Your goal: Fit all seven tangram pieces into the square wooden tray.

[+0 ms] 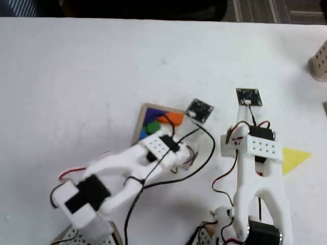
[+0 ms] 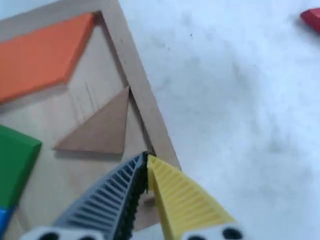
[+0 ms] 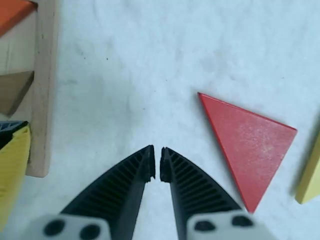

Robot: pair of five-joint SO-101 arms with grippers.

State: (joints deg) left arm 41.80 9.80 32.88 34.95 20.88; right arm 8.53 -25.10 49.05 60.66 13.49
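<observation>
The square wooden tray (image 1: 139, 125) lies near the middle of the table (image 1: 76, 76). It holds a purple piece (image 1: 153, 114) toward 11 o'clock, an orange piece (image 1: 172, 119) at 1 o'clock, a green piece (image 1: 152, 126) centrally and a blue piece (image 1: 143, 135) at 7 o'clock. A brown triangle (image 2: 100, 130) also lies inside, against the rim. The left gripper (image 2: 147, 159) is clenched on nothing, its tip over that rim just beside the brown triangle. At the tray's 3 o'clock, the right gripper (image 3: 156, 164) is drawn together and empty above bare table. A red triangle (image 3: 245, 142) lies near it. A yellow triangle (image 1: 294, 158) lies at the right arm's 3 o'clock, outside the tray.
</observation>
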